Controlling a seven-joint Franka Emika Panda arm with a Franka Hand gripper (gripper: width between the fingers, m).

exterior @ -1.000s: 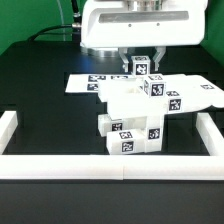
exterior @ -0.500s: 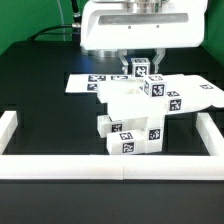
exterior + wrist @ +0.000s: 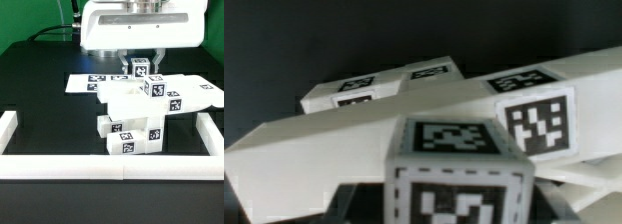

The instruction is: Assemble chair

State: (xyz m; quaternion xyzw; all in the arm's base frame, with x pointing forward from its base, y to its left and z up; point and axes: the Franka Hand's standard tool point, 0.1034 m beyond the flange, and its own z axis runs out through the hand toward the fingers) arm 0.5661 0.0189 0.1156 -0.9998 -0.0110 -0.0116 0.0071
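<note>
The partly built chair (image 3: pixel 134 118) stands in the middle of the black table, a white blocky stack with tags on its faces and a slab (image 3: pixel 150 97) jutting to the exterior view's right. My gripper (image 3: pixel 142 64) hangs just behind and above it, shut on a small tagged post (image 3: pixel 141 70) held upright over the slab's back edge. In the wrist view the post (image 3: pixel 452 150) fills the space between my dark fingers (image 3: pixel 356 196), with the chair's tagged blocks (image 3: pixel 384 88) and slab (image 3: pixel 349 135) beyond it.
The marker board (image 3: pixel 84 82) lies flat behind the chair. White border rails run along the exterior view's left (image 3: pixel 8 126), front (image 3: pixel 110 166) and right (image 3: pixel 212 132).
</note>
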